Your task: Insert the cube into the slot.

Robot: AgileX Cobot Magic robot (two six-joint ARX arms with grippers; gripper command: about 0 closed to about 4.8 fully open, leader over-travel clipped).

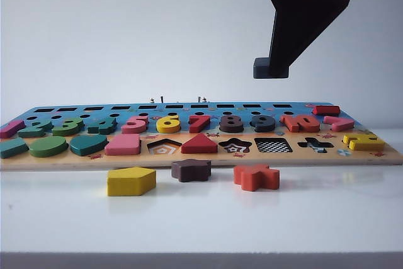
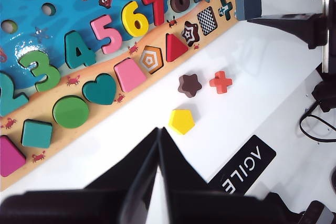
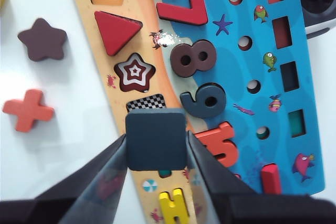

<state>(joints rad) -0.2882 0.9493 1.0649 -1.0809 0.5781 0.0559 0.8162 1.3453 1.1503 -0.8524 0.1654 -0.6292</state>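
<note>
Right wrist view shows the right gripper [image 3: 156, 148] with its jaws clamped on two opposite edges of the cube [image 3: 156, 139], which is carried in the air with its broad dark face towards the camera; at the centre of that frame the block covers most of the slot [image 3: 146, 102], only a strip of checkerboard showing past its far edge. In the exterior view the cube [image 1: 262, 68] hangs at the upper right, well above the puzzle board [image 1: 56, 159] and about straight over the slot [image 1: 273, 145], so the approach is, I judge, roughly lined up. The left gripper [image 2: 157, 150], at the bottom of its own view, has its jaws pressed together on nothing, above the bench [image 2: 262, 72] and apart from the loose pieces. The block is square, so it has no real long axis; its flat faces look roughly level, and its edges seem slightly turned against the recess outline. That twist is the main risk: a corner could catch the rim and leave the block tilted on top. Letting go too high could make it bounce out or land on the star recess [image 3: 135, 72] next door.
</note>
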